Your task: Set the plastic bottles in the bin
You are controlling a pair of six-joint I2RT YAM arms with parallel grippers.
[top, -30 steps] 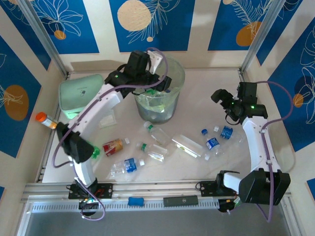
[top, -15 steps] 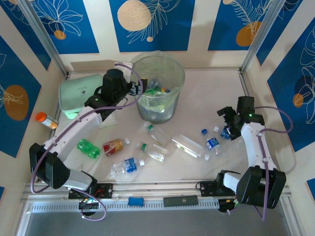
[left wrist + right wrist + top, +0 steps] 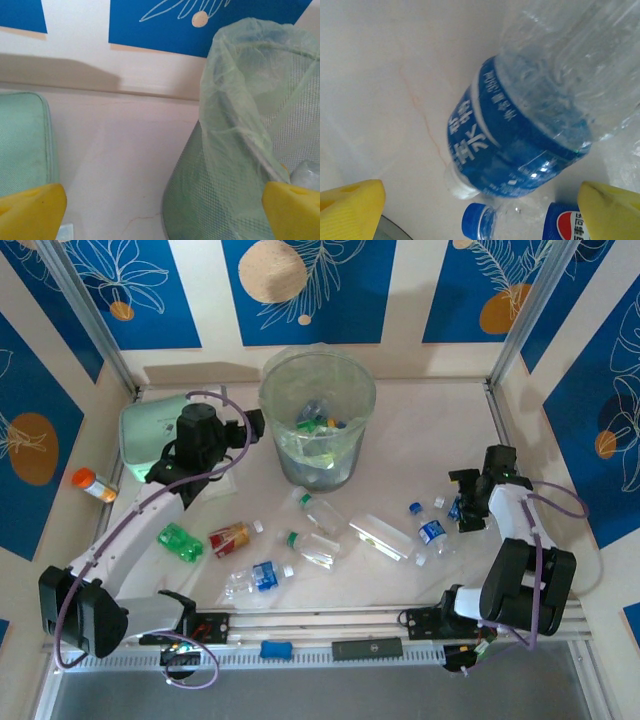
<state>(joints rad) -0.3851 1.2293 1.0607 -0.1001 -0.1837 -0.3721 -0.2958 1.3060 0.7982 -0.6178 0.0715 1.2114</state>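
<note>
The bin, a tall pale green bucket with a clear liner, stands at the back centre with several bottles inside. My left gripper hangs open just left of it; in the left wrist view the bin's mesh wall rises on the right, and nothing lies between the yellow fingertips. Loose plastic bottles lie in front: a green one, a red-orange labelled one, blue-labelled ones. My right gripper stands open over a blue-labelled bottle with a white cap, its fingertips either side.
A mint green zip case sits left of the bin, close to my left arm. An orange-capped vial lies at the left wall. A blue-capped, Pepsi-labelled bottle lies beside the right gripper.
My left arm has drawn back from above the bin and come down to its left side. My right gripper has moved towards the front and lowered onto the blue-labelled bottle.
</note>
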